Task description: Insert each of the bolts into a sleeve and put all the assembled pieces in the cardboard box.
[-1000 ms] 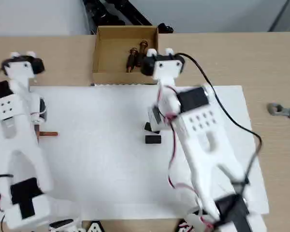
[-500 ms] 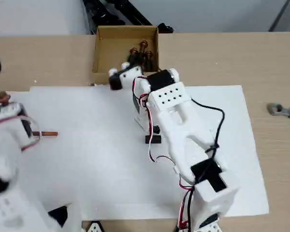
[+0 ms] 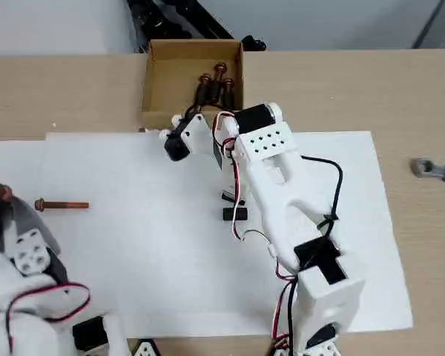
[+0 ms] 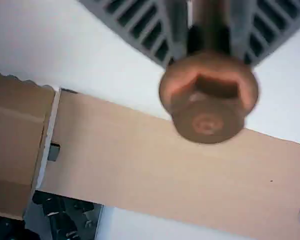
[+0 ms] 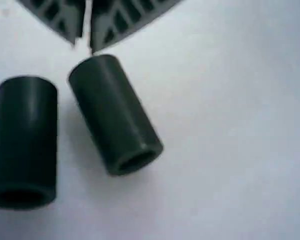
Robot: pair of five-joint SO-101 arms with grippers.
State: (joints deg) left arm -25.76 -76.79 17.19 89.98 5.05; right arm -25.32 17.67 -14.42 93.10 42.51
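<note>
- Your left claw [image 4: 208,22] pinches a bolt [image 4: 207,102] by its shank, head outward, at the near left. A loose bolt [image 3: 61,205] lies on the white sheet [image 3: 148,259] just beyond.
- Your right claw [image 5: 87,27], pressed almost together and empty, hovers over a sleeve [image 5: 115,122] at mid-sheet, with a second sleeve [image 5: 25,142] beside it.
- Expect stiff, smooth parts that are likely to roll, so take the sleeve across its middle.
- Open sheet lies to the left. The cardboard box [image 3: 157,81] sits on the far side of the desk [image 3: 356,81].
</note>
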